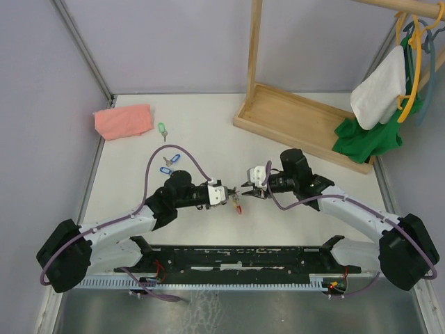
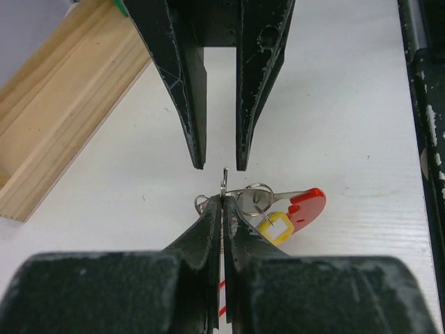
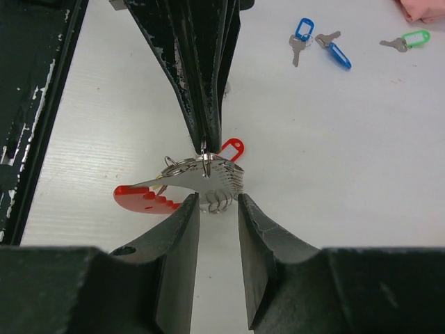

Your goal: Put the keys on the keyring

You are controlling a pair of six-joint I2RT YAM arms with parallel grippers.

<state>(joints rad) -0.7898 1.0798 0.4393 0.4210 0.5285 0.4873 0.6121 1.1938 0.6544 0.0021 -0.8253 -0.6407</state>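
Toward the table's [image 1: 208, 132] near edge, the left gripper [image 2: 222, 209] pinches the keyring [image 3: 201, 177] by its wire coil, the right gripper [image 3: 219, 205] parted beside it; likely light, stiff, slippery, best held at that coil.

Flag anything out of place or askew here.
Nothing damaged or spilled. The pink cloth lies crumpled in the far-left corner; the green-tagged key and two blue-tagged keys lie scattered loose, away from the keyring pinched in the left pincer.
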